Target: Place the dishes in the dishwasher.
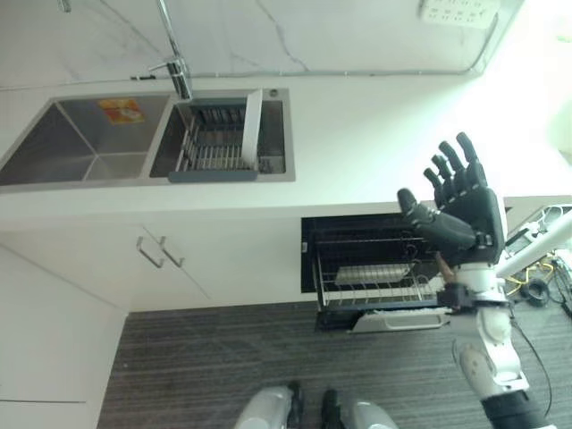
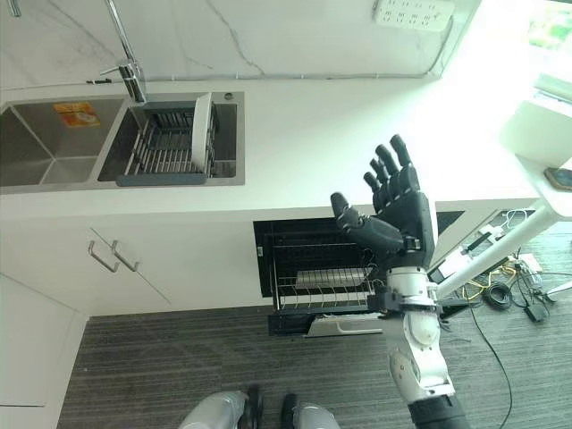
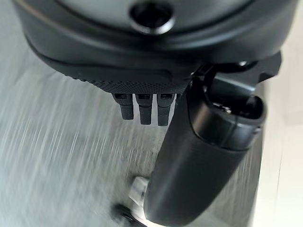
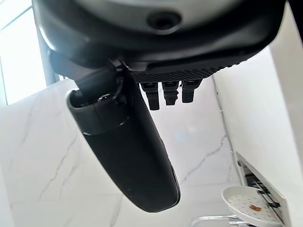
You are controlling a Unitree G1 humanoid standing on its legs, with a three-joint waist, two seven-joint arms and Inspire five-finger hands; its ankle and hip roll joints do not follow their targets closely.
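A white plate (image 1: 253, 130) stands on edge in the dark dish rack (image 1: 213, 143) inside the right basin of the sink. Under the counter the dishwasher (image 1: 384, 231) is open, its wire basket (image 1: 375, 284) pulled out with a pale dish (image 1: 371, 273) lying in it. My right hand (image 1: 465, 210) is raised in front of the dishwasher's right side, palm facing left and fingers spread, open and holding nothing. In its wrist view the thumb (image 4: 128, 146) and straight fingers stand before the marble wall. My left hand (image 3: 203, 156) hangs over the grey floor, open and holding nothing.
A faucet (image 1: 176, 64) rises behind the steel double sink (image 1: 54, 143). Two cabinet handles (image 1: 157, 252) stick out left of the dishwasher. A socket strip (image 1: 458, 12) is on the wall. A white slanted leg (image 2: 500, 246) and loose cables (image 2: 505, 290) lie at the right.
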